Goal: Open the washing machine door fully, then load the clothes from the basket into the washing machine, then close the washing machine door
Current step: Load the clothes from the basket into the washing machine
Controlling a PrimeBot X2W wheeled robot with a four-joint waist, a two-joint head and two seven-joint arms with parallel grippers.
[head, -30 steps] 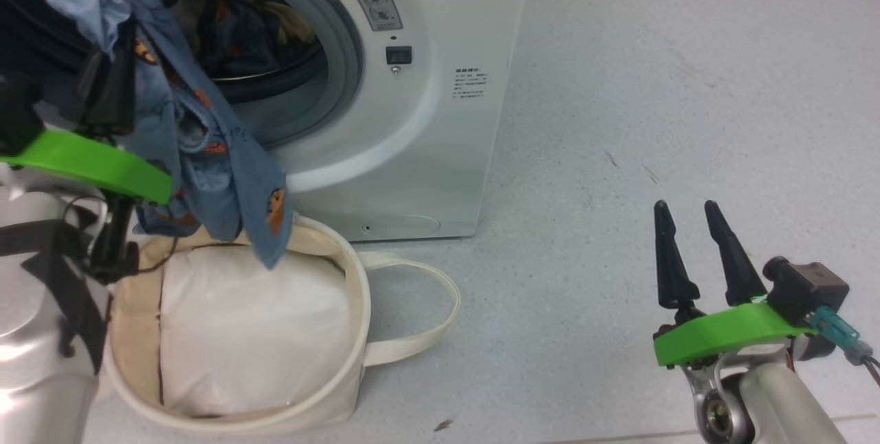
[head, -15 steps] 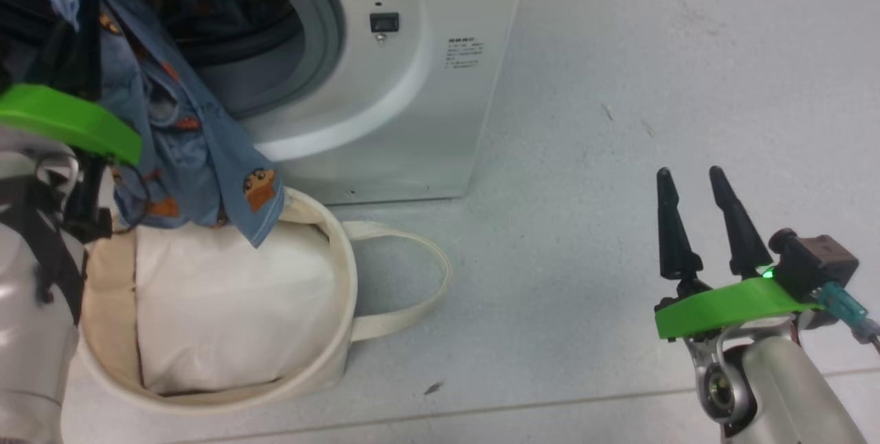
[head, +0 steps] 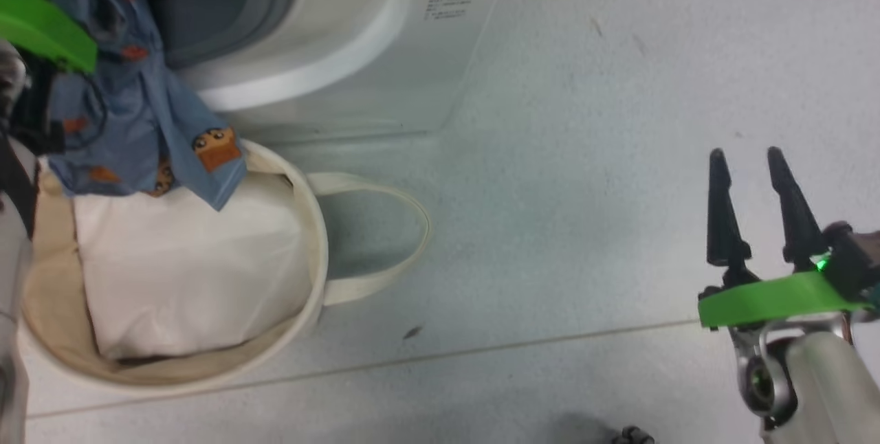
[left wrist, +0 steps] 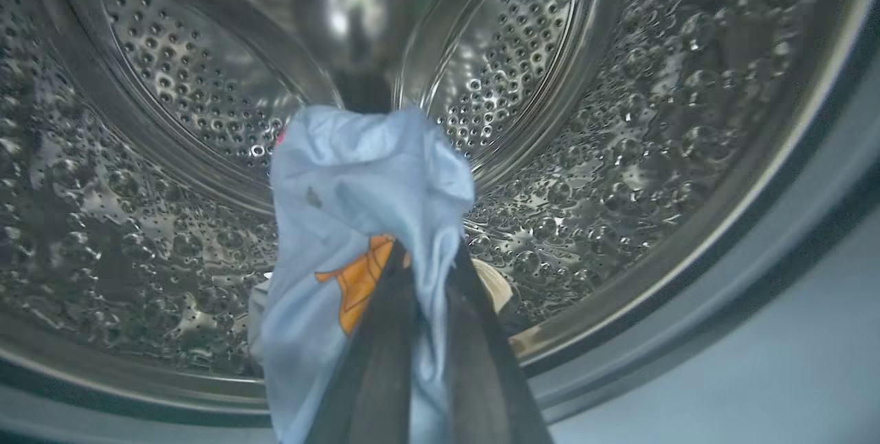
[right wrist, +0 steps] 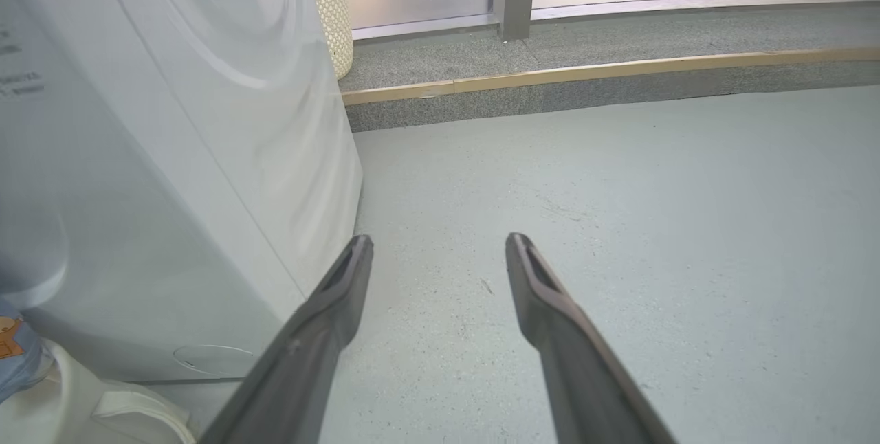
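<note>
The washing machine (head: pixel 385 52) stands at the top left of the head view with its drum mouth open; its door is out of view. Light blue clothes (head: pixel 137 107) with orange prints hang from my left gripper's fingers over the cream basket (head: pixel 313 251). In the left wrist view my left gripper (left wrist: pixel 426 255) is shut on that cloth (left wrist: pixel 364 183) just inside the steel drum (left wrist: pixel 619 121), and a cream piece (left wrist: pixel 498 286) lies behind the fingers. My right gripper (head: pixel 753 162) is open over bare floor, away from the machine; it also appears open in its wrist view (right wrist: pixel 440 245).
White padding (head: pixel 185 258) fills the basket, whose loop handle (head: pixel 392 238) lies on the floor to the right. The right wrist view has the machine's side (right wrist: pixel 172 155) on the left, a woven bin (right wrist: pixel 333 11) behind it and a raised step (right wrist: pixel 619 86) across the back.
The head camera has tilted, sliding the machine and basket up and left in the picture. My left gripper has carried the hanging cloth closer to the drum mouth. The right gripper stays open.
</note>
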